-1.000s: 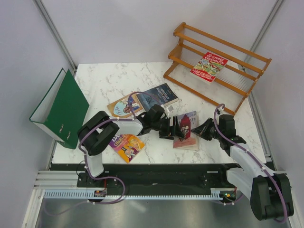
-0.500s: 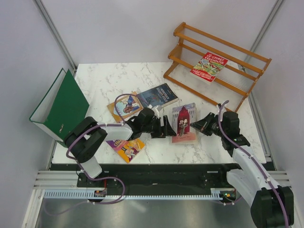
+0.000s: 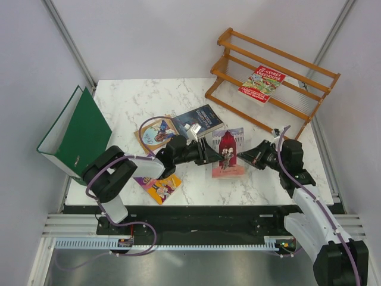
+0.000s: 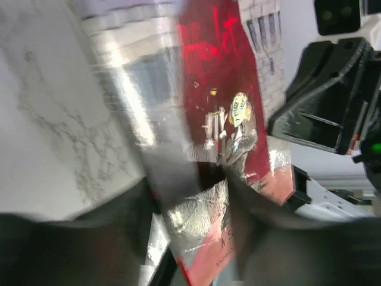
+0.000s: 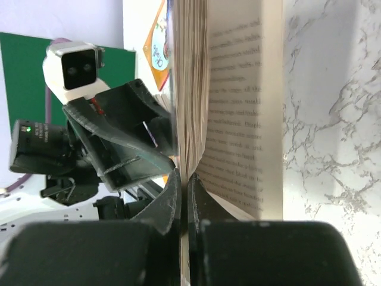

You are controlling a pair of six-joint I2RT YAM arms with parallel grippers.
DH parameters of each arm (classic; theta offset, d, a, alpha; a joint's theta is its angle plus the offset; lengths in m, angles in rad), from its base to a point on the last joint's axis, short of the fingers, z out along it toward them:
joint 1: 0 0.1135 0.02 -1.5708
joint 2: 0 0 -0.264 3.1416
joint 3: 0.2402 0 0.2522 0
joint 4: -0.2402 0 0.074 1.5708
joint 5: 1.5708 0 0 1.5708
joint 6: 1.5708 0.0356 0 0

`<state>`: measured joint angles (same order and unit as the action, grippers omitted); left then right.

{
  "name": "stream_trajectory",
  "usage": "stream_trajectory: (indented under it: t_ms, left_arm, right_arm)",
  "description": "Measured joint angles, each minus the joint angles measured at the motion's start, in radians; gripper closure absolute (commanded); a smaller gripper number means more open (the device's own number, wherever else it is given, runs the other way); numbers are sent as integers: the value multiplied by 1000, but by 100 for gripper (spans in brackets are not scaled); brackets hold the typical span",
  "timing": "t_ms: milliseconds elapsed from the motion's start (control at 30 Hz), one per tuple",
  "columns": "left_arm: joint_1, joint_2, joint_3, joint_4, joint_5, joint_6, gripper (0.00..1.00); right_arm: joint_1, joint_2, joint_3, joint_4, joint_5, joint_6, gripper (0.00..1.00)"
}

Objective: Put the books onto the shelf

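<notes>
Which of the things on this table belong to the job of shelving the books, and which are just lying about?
Job in hand: shelf; red book already on it; pink book; dark blue book; tan book; purple-and-yellow book.
Lying about: green ring binder.

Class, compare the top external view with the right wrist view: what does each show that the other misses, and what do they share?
Only the top external view: the shelf with the red book on it, and the dark blue book lying flat. Only the right wrist view: printed lines on an inner page of the pink book, with the right gripper shut on its edge. Both: the pink book, the left gripper beside it, and the marble table.
</notes>
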<state>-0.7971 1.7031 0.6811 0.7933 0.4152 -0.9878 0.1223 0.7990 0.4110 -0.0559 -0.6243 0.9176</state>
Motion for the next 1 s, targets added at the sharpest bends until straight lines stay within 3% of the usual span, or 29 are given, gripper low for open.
stream_trajectory:
  t_ms: [33, 67, 167, 267, 667, 867, 1000]
  left_arm:
    - [6, 5, 0, 10, 2, -10, 98]
    - [15, 12, 0, 16, 5, -20, 98]
    - [18, 17, 2, 49, 38, -29, 98]
    - [13, 14, 13, 50, 63, -29, 98]
    - [49, -22, 111, 38, 175, -29, 98]
    - [76, 23, 208, 64, 328, -32, 98]
    - [83, 56, 245, 105, 404, -44, 98]
  right_arm:
    - [-6, -5, -3, 4, 0, 3, 90]
    - [-9, -9, -6, 8, 6, 2, 70]
    - [-11, -9, -12, -9, 31, -3, 42]
    - [-6, -14, -12, -60, 65, -24, 29]
    - [0, -177, -48, -164, 126, -5, 16]
    - [-4, -232, -24, -215, 150, -38, 6]
    - [-5, -267, -8, -233, 156, -60, 4]
